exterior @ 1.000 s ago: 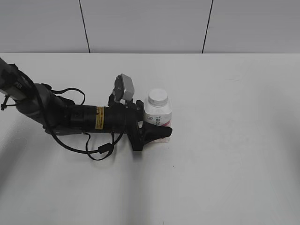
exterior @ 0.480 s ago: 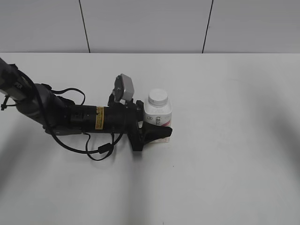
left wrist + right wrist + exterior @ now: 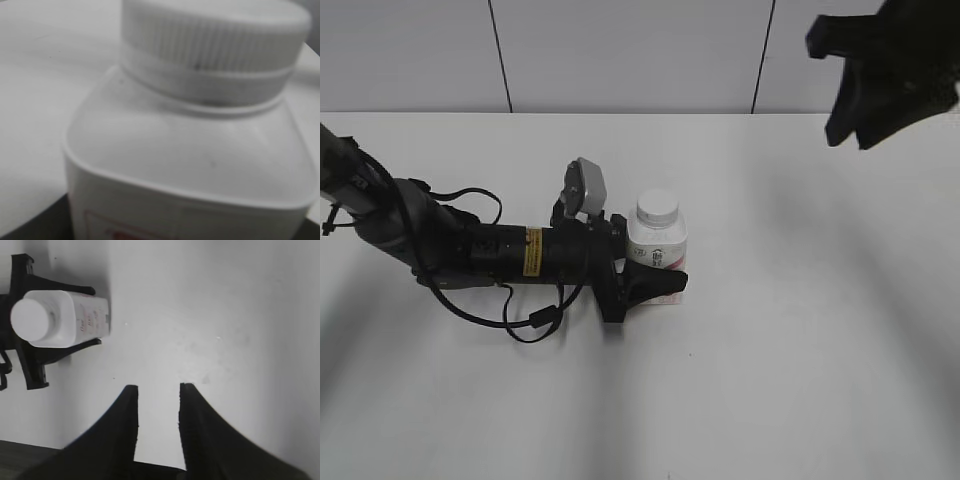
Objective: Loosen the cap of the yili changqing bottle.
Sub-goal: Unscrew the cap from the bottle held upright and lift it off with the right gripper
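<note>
The white yili changqing bottle [image 3: 657, 252] stands upright on the white table with its pink-red label facing front. Its white cap [image 3: 657, 207] is on. My left gripper [image 3: 658, 264] lies low on the table and is shut on the bottle's body, one black finger [image 3: 655, 284] in front and the other behind. In the left wrist view the bottle [image 3: 185, 160] and the ribbed cap [image 3: 215, 40] fill the frame. My right gripper [image 3: 830, 88] hangs open and empty high at the back right, far from the bottle. In the right wrist view it [image 3: 158, 387] is open, with the bottle [image 3: 80, 317] at the upper left.
The left arm [image 3: 470, 250] and its looping cables [image 3: 535, 320] lie across the table's left half. A grey panelled wall [image 3: 620, 50] stands behind the table's back edge.
My right gripper has come into the exterior view at the top right. The left gripper and the bottle have not moved.
</note>
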Tool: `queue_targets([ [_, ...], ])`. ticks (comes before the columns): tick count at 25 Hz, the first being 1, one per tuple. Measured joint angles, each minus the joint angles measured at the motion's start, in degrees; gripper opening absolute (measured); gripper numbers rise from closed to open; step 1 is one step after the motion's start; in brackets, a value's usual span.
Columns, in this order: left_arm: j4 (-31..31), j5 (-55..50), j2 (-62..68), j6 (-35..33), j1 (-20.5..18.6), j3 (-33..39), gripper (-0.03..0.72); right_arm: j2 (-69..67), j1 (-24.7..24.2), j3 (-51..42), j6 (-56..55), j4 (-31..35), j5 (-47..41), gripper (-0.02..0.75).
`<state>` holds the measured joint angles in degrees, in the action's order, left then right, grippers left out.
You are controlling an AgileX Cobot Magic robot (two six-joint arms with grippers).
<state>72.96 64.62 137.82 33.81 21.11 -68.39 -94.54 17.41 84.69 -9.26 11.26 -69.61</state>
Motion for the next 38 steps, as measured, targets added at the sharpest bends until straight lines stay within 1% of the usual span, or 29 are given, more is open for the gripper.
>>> queue_targets([
  [8,0.0,0.0,0.0,0.0,0.0,0.0,0.437,-9.5,5.9,8.8,-2.6,0.1,-0.1,0.241],
  [10,0.0,0.0,0.0,0.0,0.0,0.0,0.437,-11.8,7.1,10.6,-3.4,0.1,-0.1,0.256],
  [12,0.1,0.0,0.0,0.0,0.0,0.0,0.437,-14.1,8.2,12.5,-3.8,0.1,-0.1,0.303],
  [15,0.1,0.0,0.0,0.0,0.0,0.0,0.437,-16.8,10.0,14.4,-4.0,0.4,-0.1,0.42],
  [16,0.1,0.0,0.0,-0.1,0.0,0.0,0.437,-17.6,10.3,15.2,-4.1,0.7,-0.1,0.447],
  [17,0.1,0.0,0.0,-0.1,0.0,0.0,0.437,-18.3,10.6,15.7,-4.3,1.1,-0.1,0.473],
  [19,0.1,0.0,0.0,-0.1,0.0,0.0,0.437,-19.9,11.0,16.7,-4.9,1.7,-0.1,0.499],
  [22,0.1,0.1,0.1,-0.1,0.0,0.0,0.437,-21.4,11.3,17.1,-6.6,2.3,-0.1,0.512],
  [30,0.1,0.1,0.1,-0.1,0.0,0.0,0.436,-23.9,12.7,17.3,-8.5,5.5,0.1,0.515],
  [38,0.1,0.1,0.1,-0.1,0.0,0.0,0.436,-24.1,13.1,17.3,-8.7,7.5,3.5,0.514],
])
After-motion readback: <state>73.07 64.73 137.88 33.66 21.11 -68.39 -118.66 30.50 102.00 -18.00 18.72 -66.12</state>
